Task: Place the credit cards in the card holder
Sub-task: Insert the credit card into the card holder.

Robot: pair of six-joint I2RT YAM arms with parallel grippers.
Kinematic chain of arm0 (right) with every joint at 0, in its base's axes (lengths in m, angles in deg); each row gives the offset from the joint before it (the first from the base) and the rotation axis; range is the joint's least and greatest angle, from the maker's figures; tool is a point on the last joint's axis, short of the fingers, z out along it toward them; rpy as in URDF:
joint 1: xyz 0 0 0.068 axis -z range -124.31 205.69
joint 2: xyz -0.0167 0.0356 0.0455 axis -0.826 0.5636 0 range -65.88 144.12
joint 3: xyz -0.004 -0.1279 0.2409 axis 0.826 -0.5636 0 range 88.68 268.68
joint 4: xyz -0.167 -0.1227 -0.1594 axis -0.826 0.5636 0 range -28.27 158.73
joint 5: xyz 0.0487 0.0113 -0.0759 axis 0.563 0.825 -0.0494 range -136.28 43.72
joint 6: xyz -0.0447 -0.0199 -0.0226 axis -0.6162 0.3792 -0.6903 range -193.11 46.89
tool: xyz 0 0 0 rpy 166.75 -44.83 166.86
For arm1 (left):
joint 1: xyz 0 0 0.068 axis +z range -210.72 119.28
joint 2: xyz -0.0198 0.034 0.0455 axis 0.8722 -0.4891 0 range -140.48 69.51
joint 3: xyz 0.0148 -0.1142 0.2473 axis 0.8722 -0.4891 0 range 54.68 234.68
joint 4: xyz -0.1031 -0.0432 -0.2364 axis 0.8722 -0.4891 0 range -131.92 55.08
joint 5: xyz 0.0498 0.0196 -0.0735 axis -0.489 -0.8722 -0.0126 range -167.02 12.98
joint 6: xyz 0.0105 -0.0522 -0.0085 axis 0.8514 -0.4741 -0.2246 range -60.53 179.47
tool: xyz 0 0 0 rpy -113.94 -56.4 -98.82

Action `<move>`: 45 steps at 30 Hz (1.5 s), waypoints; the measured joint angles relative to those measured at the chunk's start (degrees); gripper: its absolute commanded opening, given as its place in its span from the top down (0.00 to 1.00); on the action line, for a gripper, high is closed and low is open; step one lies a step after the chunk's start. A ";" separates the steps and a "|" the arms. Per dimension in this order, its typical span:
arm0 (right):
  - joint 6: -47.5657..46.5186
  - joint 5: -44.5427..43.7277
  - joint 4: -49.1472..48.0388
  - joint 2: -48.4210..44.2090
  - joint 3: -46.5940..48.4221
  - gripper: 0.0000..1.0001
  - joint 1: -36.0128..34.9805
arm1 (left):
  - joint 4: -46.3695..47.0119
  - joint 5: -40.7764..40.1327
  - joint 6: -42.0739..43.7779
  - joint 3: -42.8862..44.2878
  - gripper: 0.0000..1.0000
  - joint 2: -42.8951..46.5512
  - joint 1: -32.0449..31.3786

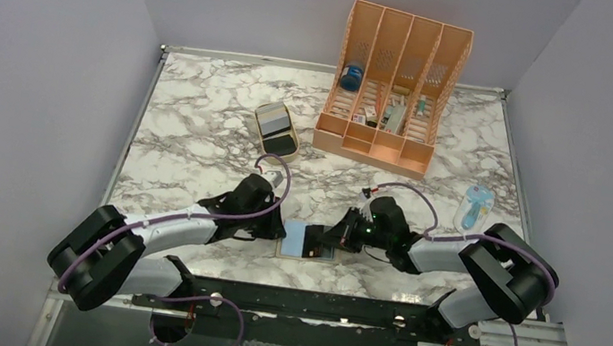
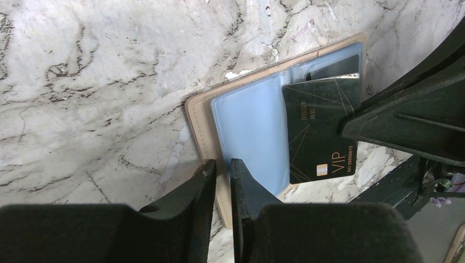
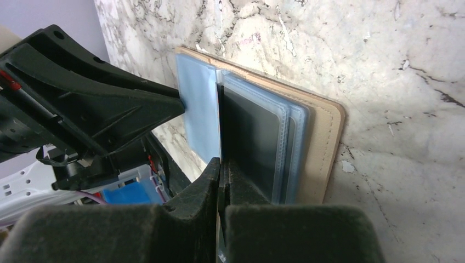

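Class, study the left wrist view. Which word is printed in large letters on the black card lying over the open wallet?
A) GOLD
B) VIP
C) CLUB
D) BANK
B: the black card, which the right gripper pinches over the open card holder, reads VIP in pale letters near its lower corner, next to a small chip.
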 measured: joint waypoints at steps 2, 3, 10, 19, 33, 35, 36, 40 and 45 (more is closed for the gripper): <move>0.00 -0.07 -0.13 0.37 0.00 0.99 0.00 | 0.39 -0.17 -0.22 -0.37 0.80 0.28 -0.07; 0.02 -0.09 -0.26 0.52 0.00 0.99 0.00 | 0.59 -0.22 -0.31 -0.55 0.80 0.44 -0.09; 0.59 -0.13 -2.89 2.51 -0.04 0.99 0.02 | 1.46 -0.57 -0.63 -1.18 0.80 0.72 -0.22; 1.51 -1.09 -4.50 2.34 -0.92 0.99 0.02 | 2.34 -0.74 -1.57 -1.95 0.80 1.20 -0.22; 2.08 -1.62 -5.33 2.60 -0.87 0.99 0.02 | 3.91 -1.44 -3.45 -3.58 0.80 2.58 -0.33; 2.08 -1.62 -5.44 2.67 -0.87 0.99 0.02 | 4.04 -1.49 -3.78 -3.65 0.80 2.58 -0.33; 2.08 -1.62 -5.68 2.89 -0.85 0.99 0.02 | 4.04 -1.51 -3.87 -3.67 0.80 2.58 -0.33; 2.51 -1.53 -6.84 4.28 -0.85 0.99 0.04 | 4.39 -1.62 -4.48 -3.91 0.80 2.62 -0.33; 2.56 -1.22 -7.67 4.90 -0.85 0.90 0.04 | 4.81 -1.77 -5.09 -4.28 0.80 2.91 -0.33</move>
